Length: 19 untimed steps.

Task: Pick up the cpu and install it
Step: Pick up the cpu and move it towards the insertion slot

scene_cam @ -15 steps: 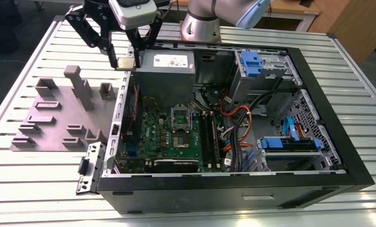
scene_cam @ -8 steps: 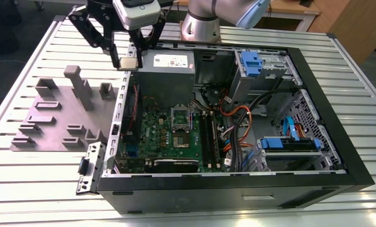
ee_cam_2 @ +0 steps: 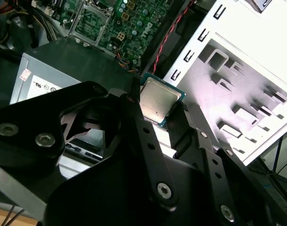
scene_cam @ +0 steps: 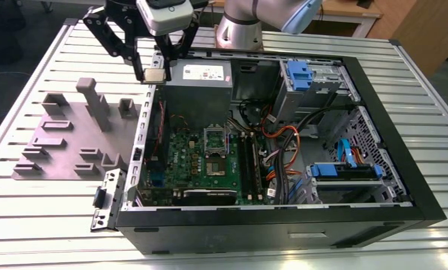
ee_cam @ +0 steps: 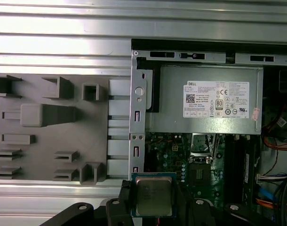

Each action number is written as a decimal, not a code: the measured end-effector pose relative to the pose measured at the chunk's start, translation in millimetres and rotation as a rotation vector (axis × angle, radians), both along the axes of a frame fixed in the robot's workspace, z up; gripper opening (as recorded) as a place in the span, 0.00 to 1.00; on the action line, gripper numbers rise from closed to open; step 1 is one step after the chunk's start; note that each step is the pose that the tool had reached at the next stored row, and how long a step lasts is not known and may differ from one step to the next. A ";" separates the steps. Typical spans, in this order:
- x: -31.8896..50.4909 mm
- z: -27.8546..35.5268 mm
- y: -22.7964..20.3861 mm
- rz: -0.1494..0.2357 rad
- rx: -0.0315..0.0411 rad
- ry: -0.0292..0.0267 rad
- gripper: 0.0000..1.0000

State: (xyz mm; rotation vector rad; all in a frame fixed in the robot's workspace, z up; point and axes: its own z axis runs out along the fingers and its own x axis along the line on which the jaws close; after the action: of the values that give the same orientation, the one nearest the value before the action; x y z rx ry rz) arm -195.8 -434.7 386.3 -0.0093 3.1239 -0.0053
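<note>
The cpu [scene_cam: 154,75] is a small square chip with a silver top, held in the air by my gripper [scene_cam: 153,77]. My gripper is shut on its edges, above the back-left corner of the open computer case [scene_cam: 404,163], near the case's left wall. In both wrist views the cpu [ee_cam_2: 156,100] [ee_cam: 153,195] sits between the black fingers [ee_cam_2: 148,136]. The silver socket frame [scene_cam: 215,140] lies on the green motherboard [scene_cam: 201,163], well down and toward the exterior view's right of the chip. The socket [ee_cam: 201,157] shows again beyond the cpu in the first wrist view.
A grey power supply box [scene_cam: 197,84] with a white label stands just right of the gripper. A grey holder plate [scene_cam: 66,140] with raised blocks lies on the slatted table to the case's left. Cables [scene_cam: 284,146] and blue drive bays [scene_cam: 344,171] crowd the case's right side.
</note>
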 end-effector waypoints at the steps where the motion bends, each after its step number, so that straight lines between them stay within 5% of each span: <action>1: 0.1 0.0 0.0 0.000 -0.0001 0.0001 0.47; 16: 10.2 0.0 -0.4 0.000 -0.0001 0.0001 0.47; 19: 10.5 0.0 -3.7 0.000 -0.0001 0.0000 0.47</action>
State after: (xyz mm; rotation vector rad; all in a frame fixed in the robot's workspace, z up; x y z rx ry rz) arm -185.3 -438.4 386.3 -0.0093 3.1239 -0.0054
